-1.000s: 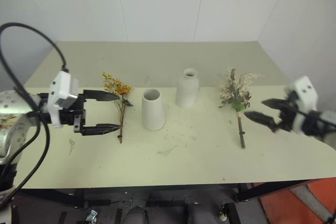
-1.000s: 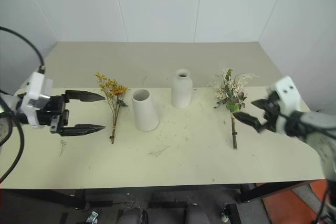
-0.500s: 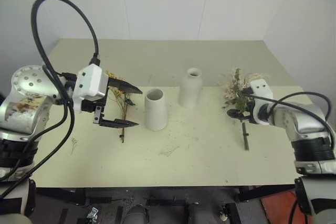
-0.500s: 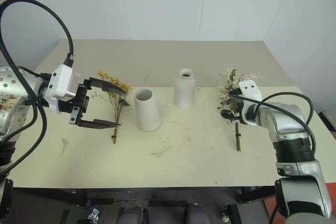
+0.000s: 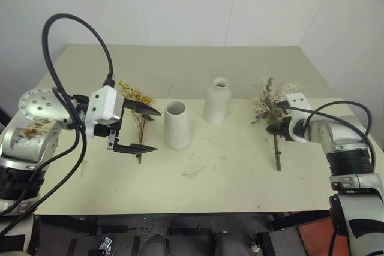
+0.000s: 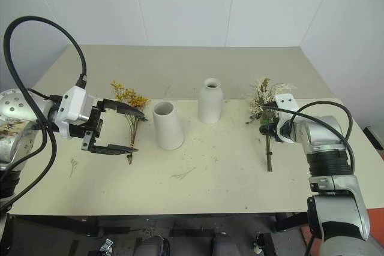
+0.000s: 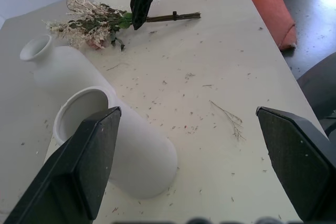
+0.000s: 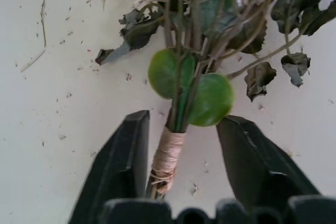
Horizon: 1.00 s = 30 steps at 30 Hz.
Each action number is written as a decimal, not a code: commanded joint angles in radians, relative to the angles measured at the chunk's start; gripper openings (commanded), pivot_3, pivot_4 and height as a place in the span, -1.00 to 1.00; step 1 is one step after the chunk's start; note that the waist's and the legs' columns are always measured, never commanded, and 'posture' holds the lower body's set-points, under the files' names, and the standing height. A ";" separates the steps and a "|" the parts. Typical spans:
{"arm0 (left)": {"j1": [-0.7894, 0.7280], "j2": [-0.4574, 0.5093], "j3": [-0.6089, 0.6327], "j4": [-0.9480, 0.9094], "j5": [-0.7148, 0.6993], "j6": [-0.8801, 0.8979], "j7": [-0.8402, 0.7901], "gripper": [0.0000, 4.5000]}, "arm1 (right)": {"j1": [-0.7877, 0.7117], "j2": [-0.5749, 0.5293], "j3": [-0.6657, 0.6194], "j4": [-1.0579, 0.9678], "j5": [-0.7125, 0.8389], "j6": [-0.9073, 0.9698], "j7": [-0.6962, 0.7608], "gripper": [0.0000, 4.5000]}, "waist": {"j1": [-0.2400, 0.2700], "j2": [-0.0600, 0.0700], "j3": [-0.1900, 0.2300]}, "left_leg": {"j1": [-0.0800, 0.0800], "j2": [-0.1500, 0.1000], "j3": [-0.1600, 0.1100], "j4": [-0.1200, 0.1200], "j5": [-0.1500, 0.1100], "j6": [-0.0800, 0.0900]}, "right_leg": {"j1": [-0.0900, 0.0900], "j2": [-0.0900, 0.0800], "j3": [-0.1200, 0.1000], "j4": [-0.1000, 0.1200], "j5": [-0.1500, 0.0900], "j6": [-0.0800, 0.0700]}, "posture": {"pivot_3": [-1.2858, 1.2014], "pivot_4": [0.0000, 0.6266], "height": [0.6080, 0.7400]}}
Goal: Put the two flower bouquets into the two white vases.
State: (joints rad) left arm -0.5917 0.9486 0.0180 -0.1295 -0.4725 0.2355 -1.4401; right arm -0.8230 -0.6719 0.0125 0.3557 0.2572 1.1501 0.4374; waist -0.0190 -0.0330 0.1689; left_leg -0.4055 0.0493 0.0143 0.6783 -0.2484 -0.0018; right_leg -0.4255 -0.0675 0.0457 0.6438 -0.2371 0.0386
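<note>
The yellow-orange bouquet (image 5: 138,97) lies flat on the table, left of the cone vase (image 5: 176,125). My left gripper (image 5: 157,130) hovers open over its thin stems, fingers pointing toward the vase. The bottle vase (image 5: 216,100) stands upright just behind and to the right of the cone vase. The cream bouquet (image 5: 270,100) with green leaves lies at the right. My right gripper (image 8: 184,119) is low over it. Its two fingers (image 8: 123,166) straddle the taped stem (image 8: 165,158), with a gap left on one side.
The pale table (image 5: 228,172) is dotted with dried flower crumbs and a loose twig (image 5: 191,173). White walls close it in at the back and right. An orange-red patch of floor (image 5: 336,232) lies beyond the table's front right corner.
My right gripper came down and forward onto the cream bouquet's stem, and its fingers have narrowed around it. The left gripper edged toward the cone vase, still open.
</note>
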 commanded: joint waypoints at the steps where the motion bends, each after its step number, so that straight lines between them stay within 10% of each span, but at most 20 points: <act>1: -0.002 0.007 0.037 -0.014 -0.007 -0.019 0.010 1.00 | -0.034 -0.001 -0.013 0.016 -0.014 -0.011 0.010 -0.56 | 0.001 0.000 0.000 | 0.000 0.000 0.000 0.000 0.000 0.000 | 0.000 0.000 0.000 0.000 0.000 0.000 | 0.03 -0.52 1.00; 4: 0.001 0.007 0.040 -0.013 -0.006 -0.020 0.014 1.00 | -0.038 0.000 -0.017 0.025 -0.018 -0.014 0.010 -0.92 | 0.001 0.000 0.000 | 0.000 0.000 0.000 0.000 0.000 0.000 | 0.000 0.000 0.000 0.000 0.000 0.000 | 0.03 -0.52 1.00; 9: 0.012 0.010 0.043 -0.016 -0.007 -0.026 0.019 1.00 | -0.027 -0.001 -0.024 -0.008 -0.048 -0.060 -0.019 -0.92 | 0.001 0.000 0.000 | 0.000 0.000 0.000 0.000 0.000 0.000 | 0.000 0.000 0.000 0.000 0.000 0.000 | 0.03 -0.52 1.00; 21: 0.017 0.017 0.077 -0.013 -0.028 -0.008 0.035 1.00 | -0.235 0.317 -0.323 -0.104 -0.028 -0.878 -0.416 -0.92 | -0.026 0.003 0.002 | 0.000 0.000 0.000 -0.001 0.000 0.000 | -0.002 0.000 0.000 0.002 0.000 0.000 | 0.03 -0.52 1.00; 30: 0.104 0.010 0.200 0.038 -0.099 0.065 0.099 1.00 | -0.300 0.562 -0.402 -0.043 0.250 -1.128 -0.199 -0.92 | -0.028 0.004 0.003 | 0.001 0.001 -0.001 -0.001 0.000 0.000 | -0.001 0.000 0.000 0.004 0.000 0.000 | 0.03 -0.52 1.00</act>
State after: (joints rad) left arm -0.4947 0.9511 0.1758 -0.0894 -0.5515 0.2905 -1.3586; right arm -1.0867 -0.1215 -0.4024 0.3165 0.4749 0.0758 0.1946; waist -0.0465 -0.0287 0.1715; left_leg -0.4050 0.0501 0.0134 0.6772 -0.2483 -0.0020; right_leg -0.4268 -0.0675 0.0452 0.6478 -0.2366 0.0382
